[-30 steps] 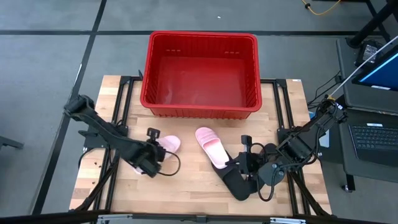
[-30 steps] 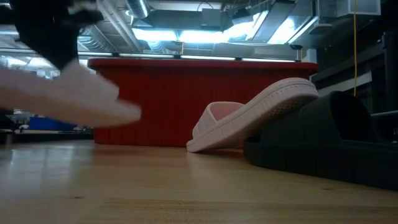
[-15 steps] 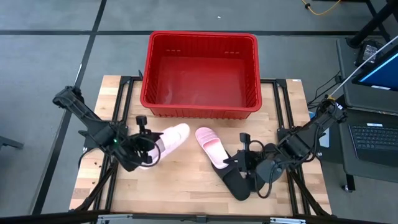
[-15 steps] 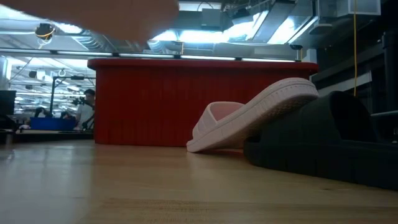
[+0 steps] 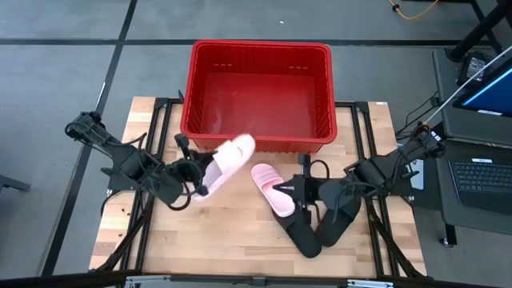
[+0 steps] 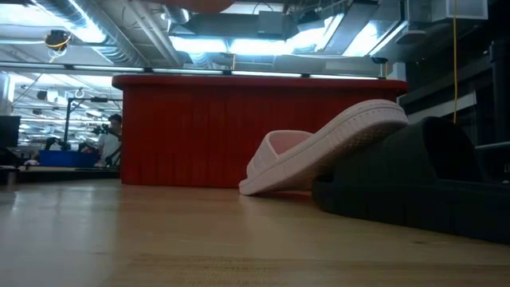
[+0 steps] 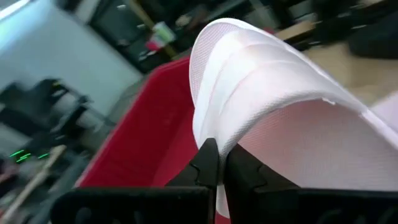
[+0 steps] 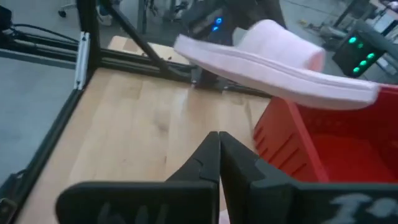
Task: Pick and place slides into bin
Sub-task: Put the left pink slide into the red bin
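Note:
My left gripper (image 5: 200,172) is shut on a pale pink slide (image 5: 228,156) held in the air at the near rim of the red bin (image 5: 258,96). A second pink slide (image 5: 272,189) lies at the table's middle, one end leaning up on a black slide (image 6: 422,187). Two black slides (image 5: 322,226) lie just to its right. My right gripper (image 5: 301,189) is shut and empty, high above the second pink slide. My left gripper pinches the edge of the slide's broad strap (image 7: 211,127) between its two fingers. The fingers come from the table's left, slanting up toward the bin. The slide is lifted clear of the table and tilted, its far end (image 5: 244,144) at the bin's near rim.
The bin stands at the table's far edge, its inside bare. Bare wood lies along the table's near left (image 5: 208,240). Beyond the table's right edge stand a laptop (image 5: 484,180) and cables.
My left gripper has risen from the table and gone toward the far edge and the bin, carrying the pink slide, which is now lifted clear and tilted up at the bin's near rim. My right gripper has gone toward the table's left, high above the second pink slide.

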{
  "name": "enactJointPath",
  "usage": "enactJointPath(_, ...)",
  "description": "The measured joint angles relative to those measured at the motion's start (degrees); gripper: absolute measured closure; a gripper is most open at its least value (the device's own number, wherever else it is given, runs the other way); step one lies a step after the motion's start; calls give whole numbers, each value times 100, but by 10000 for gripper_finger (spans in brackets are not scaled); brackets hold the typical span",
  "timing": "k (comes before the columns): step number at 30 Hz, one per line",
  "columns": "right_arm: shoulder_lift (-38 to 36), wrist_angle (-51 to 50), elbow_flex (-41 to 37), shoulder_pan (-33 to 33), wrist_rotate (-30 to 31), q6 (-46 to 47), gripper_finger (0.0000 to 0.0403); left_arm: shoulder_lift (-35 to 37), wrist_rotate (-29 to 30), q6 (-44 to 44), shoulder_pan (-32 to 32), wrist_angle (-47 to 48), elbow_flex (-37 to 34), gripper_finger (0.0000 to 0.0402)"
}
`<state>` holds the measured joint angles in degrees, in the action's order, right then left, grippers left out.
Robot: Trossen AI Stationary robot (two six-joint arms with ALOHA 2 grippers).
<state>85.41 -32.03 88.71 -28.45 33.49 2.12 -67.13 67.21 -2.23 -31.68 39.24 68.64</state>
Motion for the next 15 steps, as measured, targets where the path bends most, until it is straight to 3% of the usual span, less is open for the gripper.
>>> enactJointPath(9, 0, 44, 0, 684, 76, 24, 396, 0, 407, -811, 730, -161, 0, 398)
enactJointPath(15, -1, 143, 140, 1170, 99, -627, 399, 6, 692, -1815, 1431, -1098, 0, 398)
